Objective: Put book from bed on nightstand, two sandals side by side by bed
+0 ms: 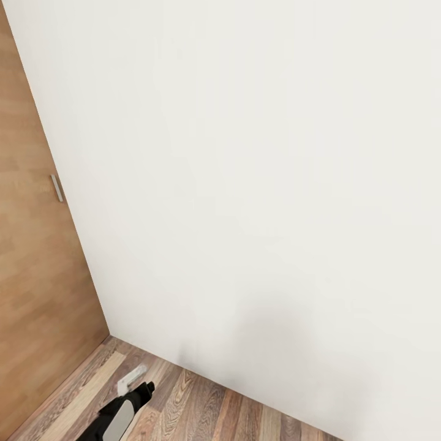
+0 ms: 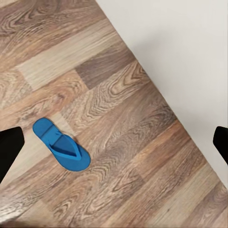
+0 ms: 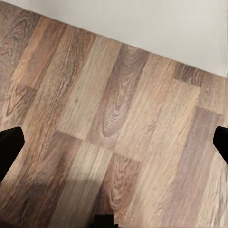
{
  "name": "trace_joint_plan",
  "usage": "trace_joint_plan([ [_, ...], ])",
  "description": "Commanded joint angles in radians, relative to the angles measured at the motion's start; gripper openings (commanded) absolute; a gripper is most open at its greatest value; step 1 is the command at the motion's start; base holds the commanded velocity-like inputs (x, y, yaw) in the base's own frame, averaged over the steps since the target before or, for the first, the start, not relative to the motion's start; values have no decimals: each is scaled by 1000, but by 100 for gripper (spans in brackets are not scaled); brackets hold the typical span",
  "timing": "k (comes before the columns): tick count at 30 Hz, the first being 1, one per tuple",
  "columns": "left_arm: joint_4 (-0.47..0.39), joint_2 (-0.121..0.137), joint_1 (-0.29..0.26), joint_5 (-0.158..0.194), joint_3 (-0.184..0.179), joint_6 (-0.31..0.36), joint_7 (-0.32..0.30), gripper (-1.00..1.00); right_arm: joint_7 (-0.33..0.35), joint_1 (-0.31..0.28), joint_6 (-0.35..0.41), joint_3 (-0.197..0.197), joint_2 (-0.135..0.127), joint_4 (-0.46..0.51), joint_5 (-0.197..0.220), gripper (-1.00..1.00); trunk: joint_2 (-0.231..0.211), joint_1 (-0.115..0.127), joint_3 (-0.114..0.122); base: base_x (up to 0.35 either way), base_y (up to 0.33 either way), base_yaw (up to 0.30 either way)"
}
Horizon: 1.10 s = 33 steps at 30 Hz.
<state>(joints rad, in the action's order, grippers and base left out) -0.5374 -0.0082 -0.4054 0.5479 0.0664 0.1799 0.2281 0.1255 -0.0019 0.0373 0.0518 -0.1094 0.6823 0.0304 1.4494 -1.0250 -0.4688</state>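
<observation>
One bright blue sandal (image 2: 61,148) lies flat on the wood-plank floor (image 2: 123,95), strap side up, a short way from the white wall (image 2: 190,42). My left gripper (image 2: 114,147) hangs above the floor, open, with the sandal below and nearer one dark fingertip (image 2: 9,152). Nothing is between its fingers. My right gripper (image 3: 114,147) is open too, over bare floor (image 3: 118,118) near the wall's foot. The left arm (image 1: 122,410) shows low in the head view. The book, the bed and the nightstand are out of view.
A white wall (image 1: 257,184) stands close in front of me. A brown wooden door (image 1: 30,275) with a small grey handle (image 1: 57,187) meets it at the left corner. A strip of plank floor (image 1: 202,410) runs along the wall's foot.
</observation>
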Motion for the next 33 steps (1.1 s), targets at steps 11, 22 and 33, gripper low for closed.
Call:
trace_joint_plan([
  [11,8,-2,-1,9,23,0,2,100,449,-1,463,15,-103,219,196,100,1,0,-1,0,0,0],
  [22,7,-5,-1,9,24,-1,2,100,582,-1,714,19,-122,419,253,100,1,0,-1,0,0,0],
  [33,7,-7,-1,9,23,-2,2,100,586,-7,823,22,-122,544,389,100,1,0,-1,0,0,0],
])
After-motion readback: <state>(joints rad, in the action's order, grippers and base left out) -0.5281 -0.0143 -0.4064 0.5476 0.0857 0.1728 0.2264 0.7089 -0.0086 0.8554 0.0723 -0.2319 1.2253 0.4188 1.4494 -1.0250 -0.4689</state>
